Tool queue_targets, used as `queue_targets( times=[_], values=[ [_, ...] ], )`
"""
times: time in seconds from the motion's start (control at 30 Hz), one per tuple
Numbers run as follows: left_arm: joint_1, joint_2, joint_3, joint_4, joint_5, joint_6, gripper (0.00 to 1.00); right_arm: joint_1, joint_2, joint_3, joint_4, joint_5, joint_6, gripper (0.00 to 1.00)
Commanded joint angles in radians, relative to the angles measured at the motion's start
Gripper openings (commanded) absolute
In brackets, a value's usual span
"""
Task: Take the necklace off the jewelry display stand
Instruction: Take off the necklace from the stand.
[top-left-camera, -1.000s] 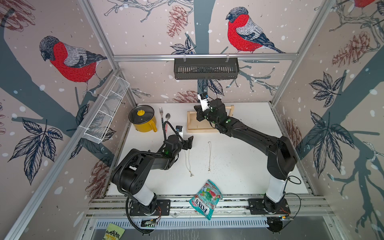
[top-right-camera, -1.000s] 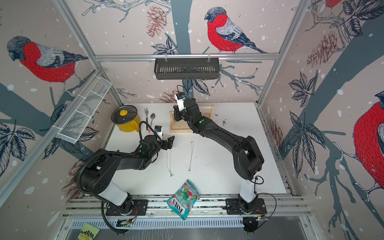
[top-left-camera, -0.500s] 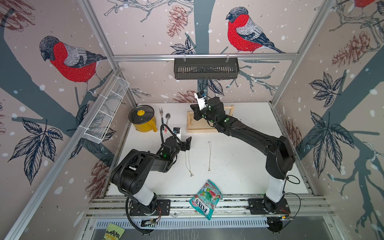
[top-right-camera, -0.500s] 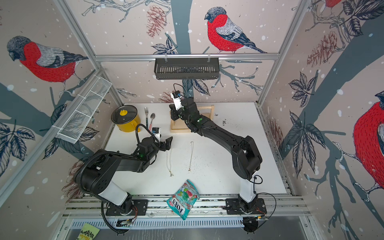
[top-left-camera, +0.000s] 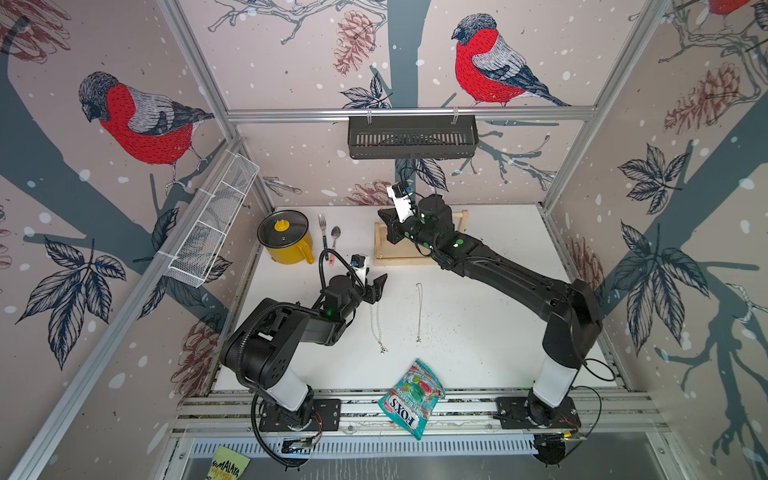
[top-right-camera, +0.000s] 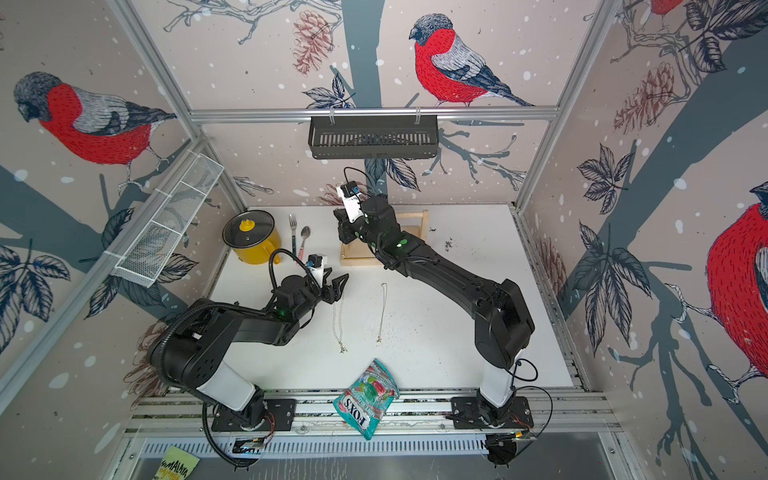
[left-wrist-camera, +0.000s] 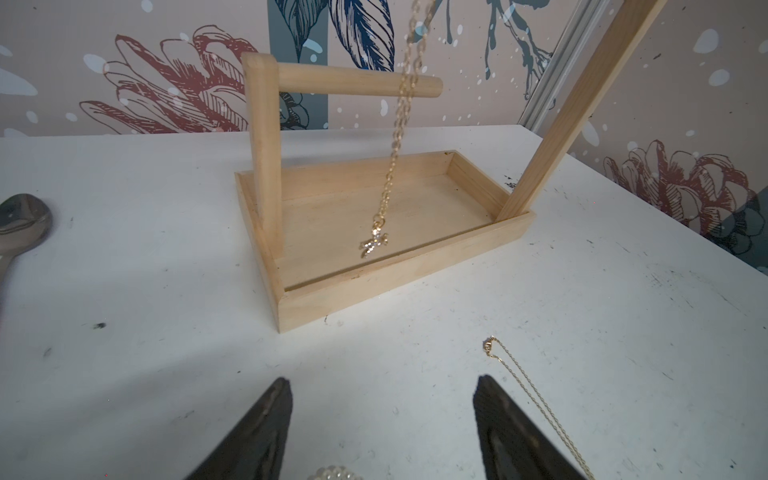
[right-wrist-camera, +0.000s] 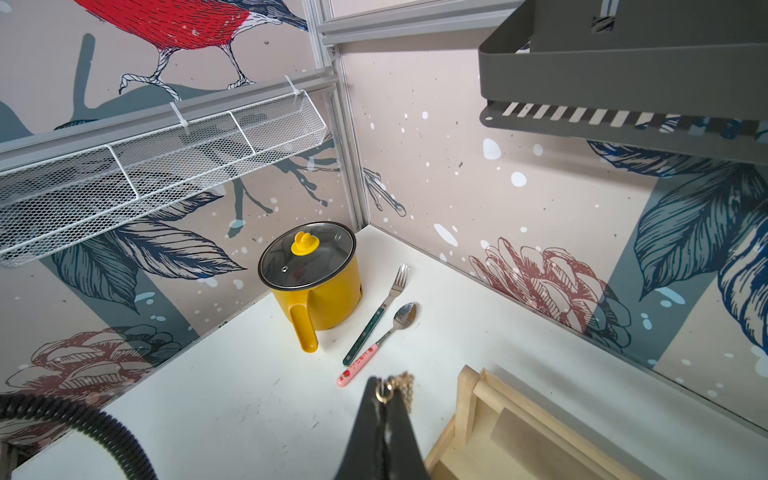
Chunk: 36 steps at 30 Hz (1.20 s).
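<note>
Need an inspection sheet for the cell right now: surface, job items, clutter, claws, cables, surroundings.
Surface: white table, scuffed, dark specks.
Job's things: wooden stand upright at the rear. The gold necklace hangs over its tray; cannot tell whether it is clear of the dowel.
Clutter: pearl necklace, thin gold chain, yellow lidded pot, fork, spoon; candy bag across the front edge.
Claws: left claw open, empty; right claw shut on gold necklace.
Cables: black hose loops above the left wrist.
Surroundings: mesh basket, dark rack, bird wallpaper.
</note>
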Motion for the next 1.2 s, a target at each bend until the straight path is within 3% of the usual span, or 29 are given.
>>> queue_targets(
  times=[0.0,0.33,0.7,0.97,1.17],
  values=[
    [0.000,-0.004,0.006,0.083,0.052,0.017,0.69,0.006,-0.021,-0.011,-0.010,-0.019,-0.019,0.00],
    [0.000,0.007,-0.002,0.189,0.073,0.041,0.65,0.018,-0.056,-0.064,-0.008,-0.031,-0.017,0.00],
    [0.001,0.047,0.071,0.112,0.011,0.017,0.63,0.029,-0.102,-0.116,0.008,-0.041,-0.007,0.00],
    [0.001,0.074,0.122,0.042,-0.017,-0.006,0.57,0.033,-0.127,-0.139,0.019,-0.044,-0.007,0.00],
    [0.001,0.080,0.124,0.045,0.009,-0.018,0.46,0.030,-0.131,-0.139,0.014,-0.034,-0.015,0.00]
  ],
)
